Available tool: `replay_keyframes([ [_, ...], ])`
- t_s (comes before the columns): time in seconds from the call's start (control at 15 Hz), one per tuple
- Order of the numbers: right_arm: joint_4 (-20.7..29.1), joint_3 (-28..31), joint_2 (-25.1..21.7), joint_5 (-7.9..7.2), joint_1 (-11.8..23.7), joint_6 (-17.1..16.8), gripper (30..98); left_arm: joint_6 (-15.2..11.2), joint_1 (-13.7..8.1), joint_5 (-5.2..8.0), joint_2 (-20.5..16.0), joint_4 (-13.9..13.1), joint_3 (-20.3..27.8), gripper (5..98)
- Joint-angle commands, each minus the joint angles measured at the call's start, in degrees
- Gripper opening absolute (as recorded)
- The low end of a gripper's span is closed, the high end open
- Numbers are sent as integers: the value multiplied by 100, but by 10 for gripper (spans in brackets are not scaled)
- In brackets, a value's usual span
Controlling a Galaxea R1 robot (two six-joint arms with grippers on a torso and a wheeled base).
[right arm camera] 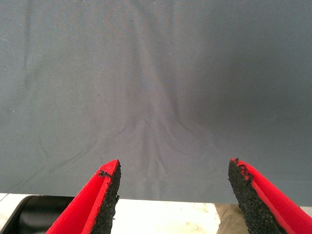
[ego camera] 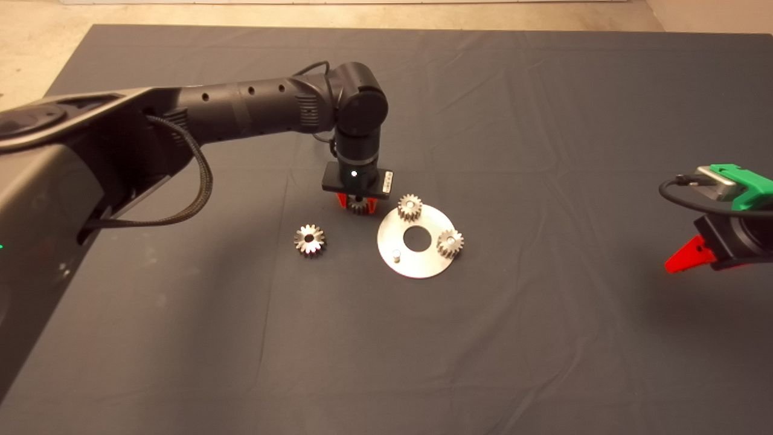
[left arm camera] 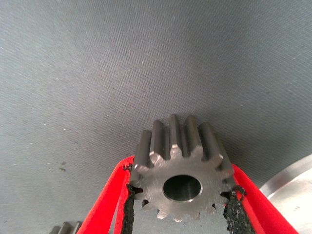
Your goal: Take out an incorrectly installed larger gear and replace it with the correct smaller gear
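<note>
My left gripper (ego camera: 360, 205) is shut on the smaller gear (ego camera: 359, 207), just left of the round silver plate (ego camera: 416, 264) in the head view. In the left wrist view the smaller gear (left arm camera: 181, 176) sits clamped between both black pads (left arm camera: 129, 207). The plate carries two small gears, one at its far edge (ego camera: 410, 207) and one at its right edge (ego camera: 450, 243), plus a bare peg (ego camera: 396, 255) at its near left. The larger gear (ego camera: 310, 240) lies flat on the mat, left of the plate. My right gripper (ego camera: 685, 260) is open and empty at the right edge.
The dark mat (ego camera: 543, 121) covers the table, with wrinkles on its right half. The plate's rim shows in the left wrist view (left arm camera: 287, 178). The right wrist view shows bare mat (right arm camera: 156, 87) and pale floor beyond its edge.
</note>
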Motion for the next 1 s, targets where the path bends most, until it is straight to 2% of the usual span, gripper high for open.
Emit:
replay_keyframes([
  [0.0,59,18,-17,-9,91,36,591,41,-191,83,27,-17,35,382],
  [0.6,50,-5,-10,-9,91,36,591,15,-192,86,45,-35,88,344],
  [0.87,50,-5,-10,0,82,36,591,15,-358,130,54,-43,88,320],
  [0.93,50,-5,-10,0,82,36,591,-3,-464,157,53,-44,88,312],
])
